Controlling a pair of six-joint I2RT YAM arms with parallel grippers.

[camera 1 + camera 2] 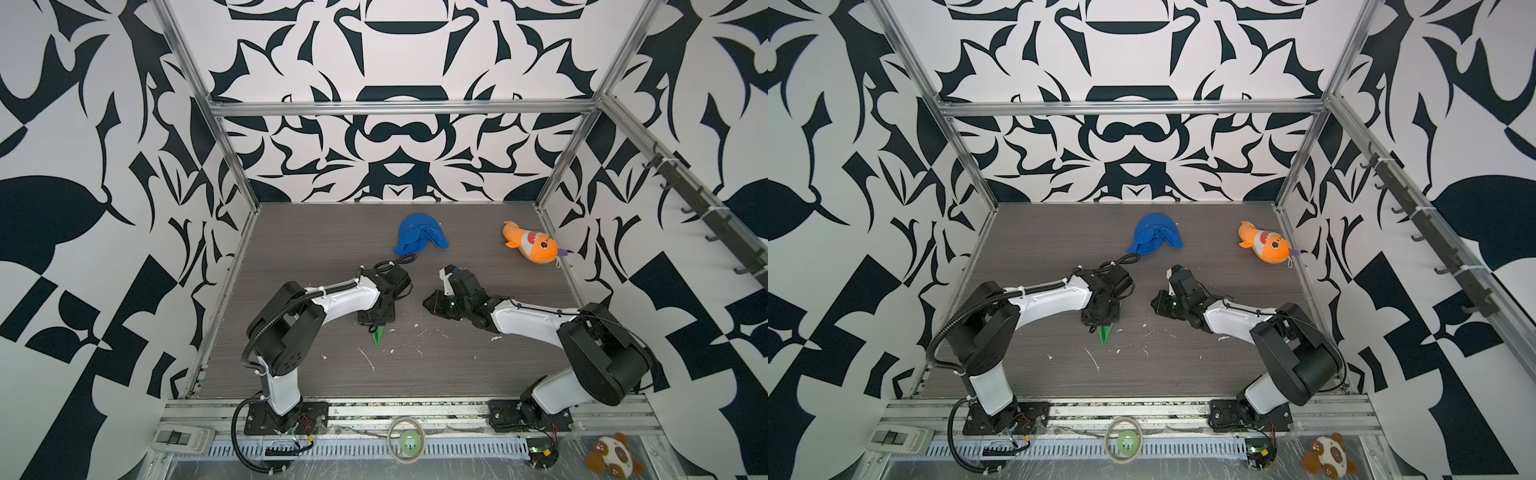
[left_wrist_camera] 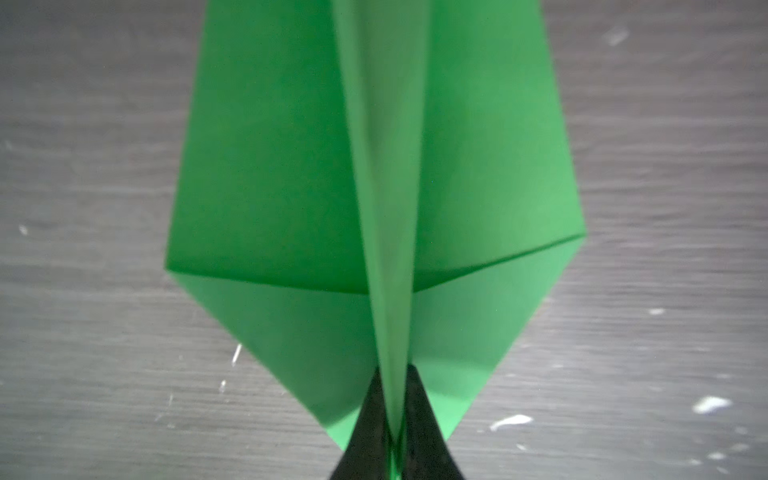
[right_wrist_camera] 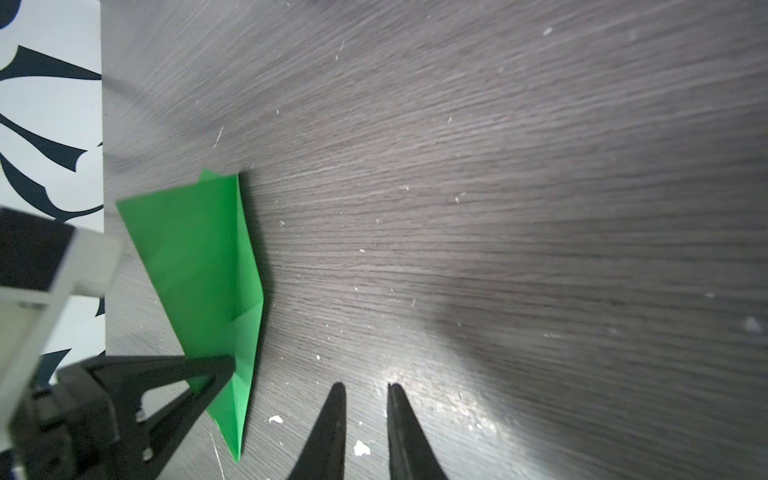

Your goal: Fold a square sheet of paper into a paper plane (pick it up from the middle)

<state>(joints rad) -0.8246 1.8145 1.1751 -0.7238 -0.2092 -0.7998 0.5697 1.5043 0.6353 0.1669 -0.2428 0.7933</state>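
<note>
The square sheet of paper stands folded into a bright green paper plane point(image 2: 270, 187), a narrow dart with a raised centre ridge. My left gripper point(image 2: 395, 374) is shut on that ridge near one end. In both top views the plane point(image 1: 379, 335) point(image 1: 1105, 334) sticks out below the left gripper point(image 1: 374, 326) toward the front of the dark table. The right wrist view shows the plane point(image 3: 199, 257) just above the table, pinched by the left fingers point(image 3: 216, 368). My right gripper point(image 3: 365, 388) hovers beside it, slightly open and holding nothing; it sits right of centre point(image 1: 432, 305).
A blue cloth lump point(image 1: 419, 235) lies at the back middle and an orange plush fish point(image 1: 534, 245) at the back right. White scraps point(image 1: 368, 357) dot the table's front half. A tape roll point(image 1: 406, 440) and a brown plush toy point(image 1: 615, 459) lie beyond the front rail.
</note>
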